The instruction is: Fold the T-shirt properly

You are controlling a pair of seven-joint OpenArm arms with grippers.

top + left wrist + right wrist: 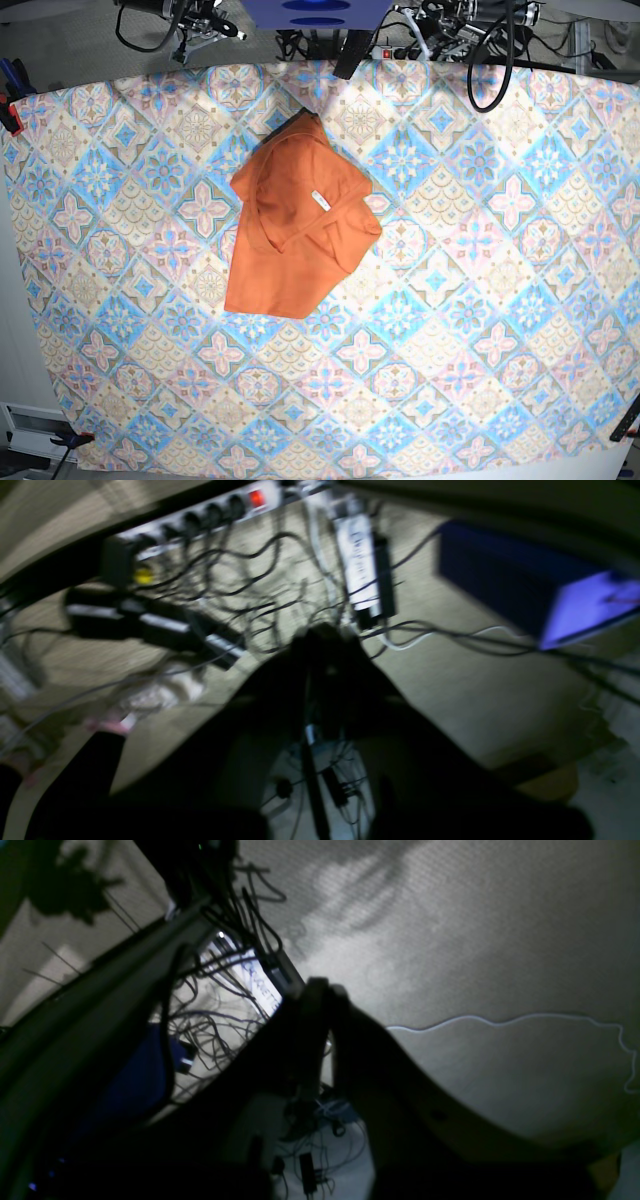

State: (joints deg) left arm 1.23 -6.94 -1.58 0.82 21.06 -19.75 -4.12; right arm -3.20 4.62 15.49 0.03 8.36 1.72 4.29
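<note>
Both claws closed, off-table; T-shirt (295, 235) lies crumpled.

Base view straight down over the tablecloth (480, 300); both wrist views aimed floorward at tangled cables (240, 580) — none of the tabletop shared.

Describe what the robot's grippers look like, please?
Both appear dark, nearly black. The left gripper shows two broad fingers tapering to a narrow tip. The right gripper looks alike, with rounded fingertips. Both views are dim and blurred, so no markings can be made out.
</note>
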